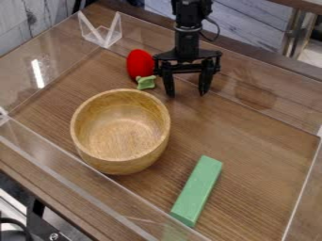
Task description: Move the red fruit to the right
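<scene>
The red fruit (141, 64) is a small strawberry-shaped toy with a light green cap at its lower right, lying on the wooden table behind the bowl. My black gripper (189, 87) points straight down just to the right of it, fingers spread wide, nothing between them. The left fingertip (171, 88) stands close to the fruit's green cap; whether it touches I cannot tell.
A round wooden bowl (120, 129) sits at the front left. A flat green block (198, 189) lies near the front edge. Clear plastic walls (296, 202) ring the table, and a clear stand (100, 32) is at the back left.
</scene>
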